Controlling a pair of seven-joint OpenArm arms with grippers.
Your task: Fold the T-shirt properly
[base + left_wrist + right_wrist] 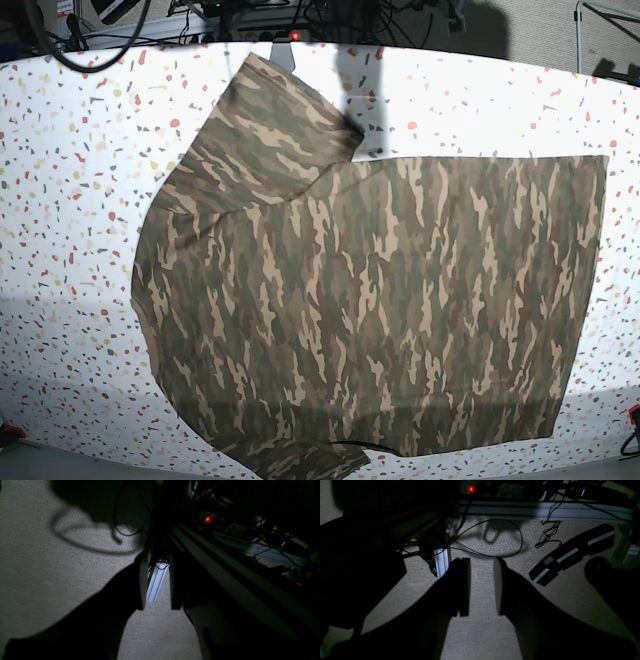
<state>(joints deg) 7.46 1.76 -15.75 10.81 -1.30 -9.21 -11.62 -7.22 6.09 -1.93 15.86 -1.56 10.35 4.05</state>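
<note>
The camouflage T-shirt lies spread flat on the white speckled table in the base view. One sleeve points to the far edge and the other hangs at the near edge. The hem is on the right. Neither arm shows in the base view. My left gripper is open and empty over grey carpet in the left wrist view. My right gripper is open and empty over carpet in the right wrist view. The shirt shows in neither wrist view.
Both wrist views are dark and show carpet floor, aluminium frame rails, loose cables and a power strip with a red light. A black bar with white labels lies on the carpet.
</note>
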